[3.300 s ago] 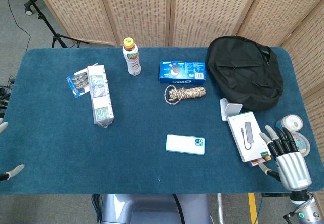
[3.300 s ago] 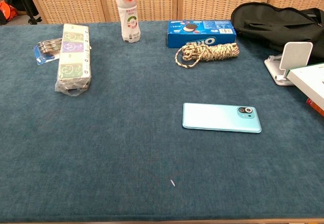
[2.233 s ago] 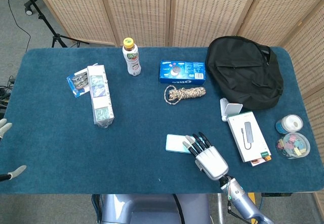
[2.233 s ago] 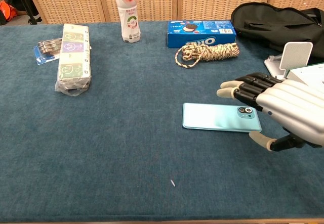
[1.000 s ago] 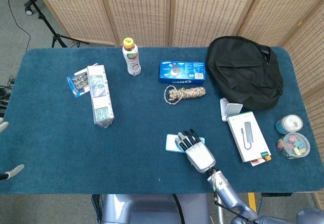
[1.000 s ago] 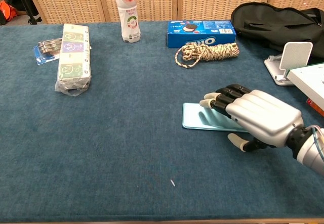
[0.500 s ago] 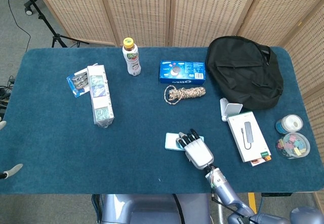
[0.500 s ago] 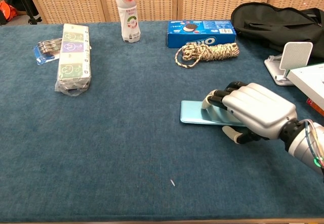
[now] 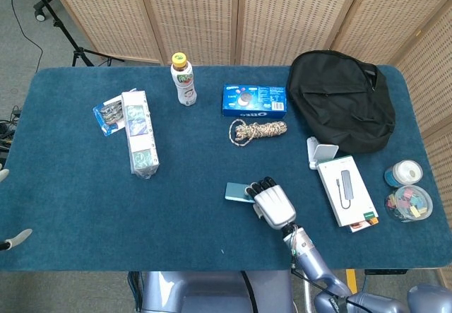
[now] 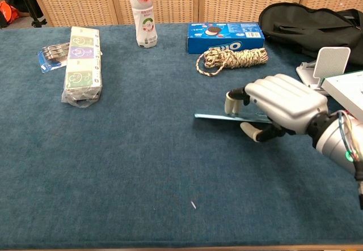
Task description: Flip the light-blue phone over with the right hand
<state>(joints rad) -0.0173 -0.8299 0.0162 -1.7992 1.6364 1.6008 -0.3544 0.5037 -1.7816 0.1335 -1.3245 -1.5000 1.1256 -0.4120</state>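
The light-blue phone (image 10: 218,117) is lifted off the blue table cloth and shows nearly edge-on in the chest view; in the head view the phone (image 9: 237,192) pokes out left of the hand. My right hand (image 10: 278,111) (image 9: 274,206) grips it, fingers curled over the top and thumb underneath. The phone's right part is hidden by the hand. My left hand (image 9: 10,240) shows only as fingertips at the left edge of the head view, apart and holding nothing.
A coiled rope (image 10: 231,59), Oreo box (image 10: 226,36) and bottle (image 10: 142,13) stand behind. A wrapped box (image 10: 81,64) lies at the left. A black bag (image 9: 346,98), white stand (image 10: 323,68), boxed hub (image 9: 347,190) and two tubs (image 9: 407,193) sit at the right.
My right hand came in from the right, laid its fingers over the phone, closed on it and has raised it off the cloth, tilting it toward edge-on and shifting it slightly left.
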